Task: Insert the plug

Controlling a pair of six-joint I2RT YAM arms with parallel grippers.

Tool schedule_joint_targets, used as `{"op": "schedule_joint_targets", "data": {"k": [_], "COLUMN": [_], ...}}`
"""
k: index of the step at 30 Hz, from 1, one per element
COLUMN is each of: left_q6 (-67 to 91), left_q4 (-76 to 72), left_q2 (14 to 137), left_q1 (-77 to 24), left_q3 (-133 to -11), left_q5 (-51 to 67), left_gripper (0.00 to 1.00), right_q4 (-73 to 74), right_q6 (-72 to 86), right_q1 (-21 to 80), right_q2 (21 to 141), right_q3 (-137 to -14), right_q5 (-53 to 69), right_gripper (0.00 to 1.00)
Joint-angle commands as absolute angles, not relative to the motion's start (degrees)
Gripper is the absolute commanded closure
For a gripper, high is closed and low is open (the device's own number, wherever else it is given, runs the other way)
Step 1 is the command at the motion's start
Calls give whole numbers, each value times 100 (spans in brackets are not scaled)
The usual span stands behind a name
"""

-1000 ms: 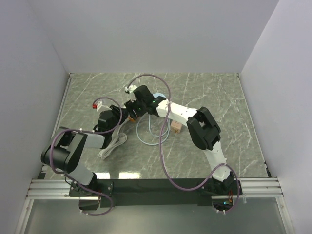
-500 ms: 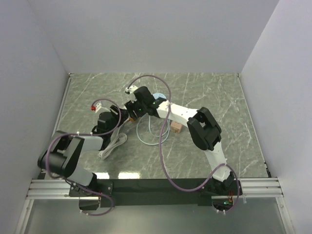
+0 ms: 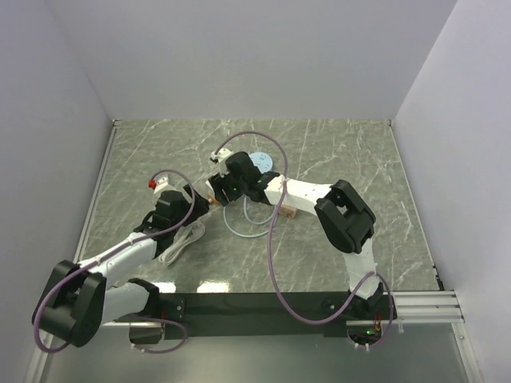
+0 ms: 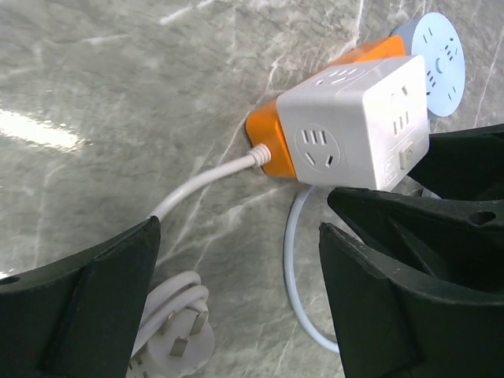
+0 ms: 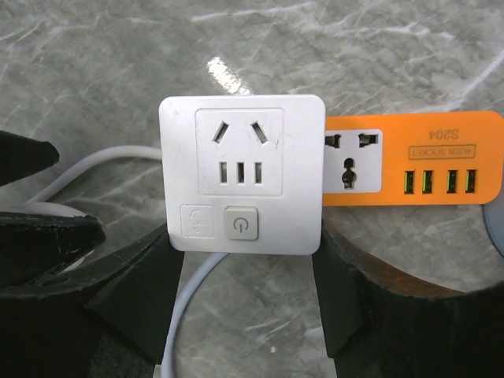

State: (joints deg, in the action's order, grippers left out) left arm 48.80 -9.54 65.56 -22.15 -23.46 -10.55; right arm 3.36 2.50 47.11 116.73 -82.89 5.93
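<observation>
Clamping the white cube adapter [image 5: 242,173] in the right tool [image 5: 244,264], set against the orange power strip [image 5: 417,169] near the table's [image 3: 359,152] middle, slightly toward its left edge. Spreading the left tool [image 4: 236,244] wide, empty, near the cord's loose plug [image 4: 179,340].

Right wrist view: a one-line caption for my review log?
Right gripper holds the white cube socket at the end of the orange power strip, over the marble table.

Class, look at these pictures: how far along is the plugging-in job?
Looks done: the white cube sits against the orange strip, apparently plugged in. In hand: the right claw grips the cube; the left claw stands open, empty. Left: let go. A loose plug lies on the table, unconnected.
</observation>
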Motion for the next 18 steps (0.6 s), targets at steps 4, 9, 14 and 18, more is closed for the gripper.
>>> {"op": "schedule_joint_targets", "data": {"k": [4,9,14,18], "left_q6": [4711,4693,4685,4676], "left_q4": [-431,-352,-325,-307], "left_q2": [6021,5871,5687,5581], "left_q1": [-2110,-2066,-1995,-1951], "left_q3": [-2487,-2461,-2382,-2338], "left_q5": [-1283,-1283,-1257,-1239], "left_gripper": [12,12,12,12], "right_q4": [282,9,-71,-132], "right_q6": [606,677,580,571], "right_q1": [4825,4825,4808,4808], "right_q2": [11277,11013,10784,10793], "right_q3": [-8148,-8060,-8165,-8244], "right_q5": [861,774,677,747], "right_gripper": [68,8,6,5]}}
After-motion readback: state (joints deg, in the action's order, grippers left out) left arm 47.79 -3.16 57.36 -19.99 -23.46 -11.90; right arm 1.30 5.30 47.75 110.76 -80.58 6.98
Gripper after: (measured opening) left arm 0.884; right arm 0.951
